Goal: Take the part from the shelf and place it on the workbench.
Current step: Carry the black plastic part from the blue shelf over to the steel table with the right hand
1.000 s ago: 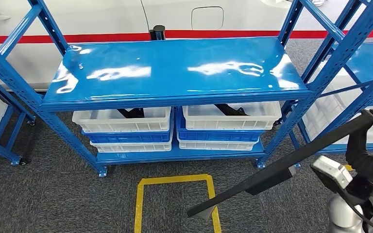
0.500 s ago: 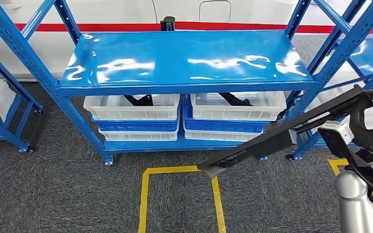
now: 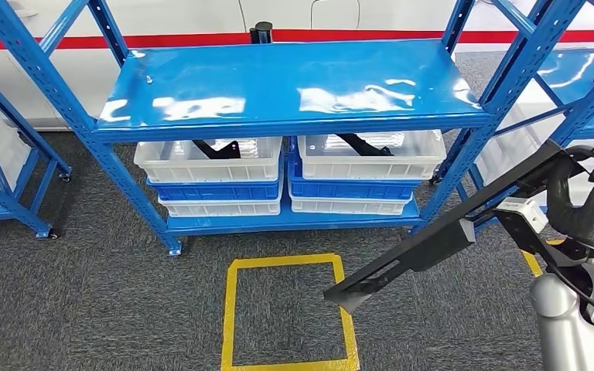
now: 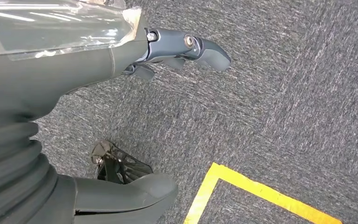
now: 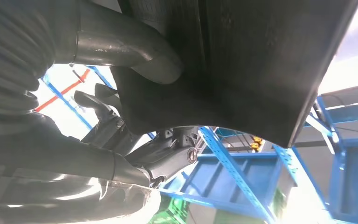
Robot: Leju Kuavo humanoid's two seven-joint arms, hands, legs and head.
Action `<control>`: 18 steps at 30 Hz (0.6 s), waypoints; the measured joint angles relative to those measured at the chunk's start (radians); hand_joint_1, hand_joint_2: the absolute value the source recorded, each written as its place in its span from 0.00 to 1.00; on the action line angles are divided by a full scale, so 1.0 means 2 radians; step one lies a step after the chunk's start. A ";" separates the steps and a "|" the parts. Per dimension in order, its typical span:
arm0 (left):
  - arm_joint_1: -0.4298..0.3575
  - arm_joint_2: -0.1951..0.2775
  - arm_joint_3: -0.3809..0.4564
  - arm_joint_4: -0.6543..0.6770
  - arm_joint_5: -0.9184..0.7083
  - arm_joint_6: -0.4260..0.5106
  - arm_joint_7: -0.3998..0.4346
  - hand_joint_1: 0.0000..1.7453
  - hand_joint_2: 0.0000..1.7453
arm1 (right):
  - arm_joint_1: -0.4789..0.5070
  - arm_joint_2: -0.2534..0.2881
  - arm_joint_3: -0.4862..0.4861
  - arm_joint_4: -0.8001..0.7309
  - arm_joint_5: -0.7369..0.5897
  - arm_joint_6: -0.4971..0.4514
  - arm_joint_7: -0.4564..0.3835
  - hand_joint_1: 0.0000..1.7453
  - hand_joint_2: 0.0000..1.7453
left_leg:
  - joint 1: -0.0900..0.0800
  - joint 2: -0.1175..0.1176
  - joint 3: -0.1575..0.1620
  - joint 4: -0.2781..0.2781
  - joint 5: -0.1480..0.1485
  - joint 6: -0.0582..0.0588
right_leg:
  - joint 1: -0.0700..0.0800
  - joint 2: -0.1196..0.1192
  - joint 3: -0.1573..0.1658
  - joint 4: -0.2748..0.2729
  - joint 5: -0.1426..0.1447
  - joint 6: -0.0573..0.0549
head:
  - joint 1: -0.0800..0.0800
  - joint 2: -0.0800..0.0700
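In right robot hand [image 3: 580, 202]: long black part [image 3: 433, 246]

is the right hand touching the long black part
Touching. In the head view the right hand wraps the upper end of the long black part; the right wrist view shows its thumb pressed against the part's dark surface.

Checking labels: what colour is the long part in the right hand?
Black; the long part shows best in the head view.

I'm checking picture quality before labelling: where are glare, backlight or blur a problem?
Head view: sharp, with white glare patches on the blue shelf top. Right wrist view: strongly backlit, the black part nearly a silhouette, bright areas washed out. Left wrist view: carpet crisp, the left hand near the lens soft.
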 joint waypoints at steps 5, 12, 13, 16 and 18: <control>0.000 0.000 0.000 0.000 -0.002 -0.001 0.000 0.00 1.00 | -0.002 0.000 0.004 -0.001 0.004 0.000 -0.006 1.00 1.00 | -0.002 0.001 -0.008 -0.015 0.015 0.021 | 0.002 0.001 -0.016 0.015 -0.005 0.013 | 0.002 0.000; -0.001 0.001 -0.002 0.000 -0.008 -0.004 0.000 0.00 1.00 | -0.003 -0.002 0.008 -0.009 0.020 0.000 -0.011 1.00 1.00 | -0.003 0.003 -0.042 -0.016 0.043 0.026 | 0.000 0.002 -0.025 0.104 -0.054 0.020 | 0.005 0.000; -0.001 0.001 -0.002 0.000 -0.009 -0.004 0.000 0.00 1.00 | -0.005 -0.003 0.008 -0.011 0.022 0.000 -0.011 1.00 1.00 | -0.003 0.003 -0.045 -0.015 0.047 0.024 | -0.001 0.002 0.001 0.063 -0.045 0.024 | 0.005 0.000; -0.001 0.002 -0.004 0.000 -0.011 -0.004 0.000 0.00 1.00 | -0.012 -0.008 0.010 -0.016 0.025 -0.001 -0.008 1.00 1.00 | -0.005 0.002 -0.052 -0.014 0.057 0.015 | 0.003 0.005 0.047 -0.011 -0.034 0.020 | 0.004 0.000; 0.000 0.003 -0.004 0.000 -0.011 -0.002 0.000 0.00 1.00 | -0.013 -0.010 0.011 -0.017 0.028 -0.001 -0.007 1.00 1.00 | -0.006 0.001 -0.054 -0.015 0.063 0.010 | 0.004 0.006 0.042 -0.012 -0.030 0.012 | 0.003 0.000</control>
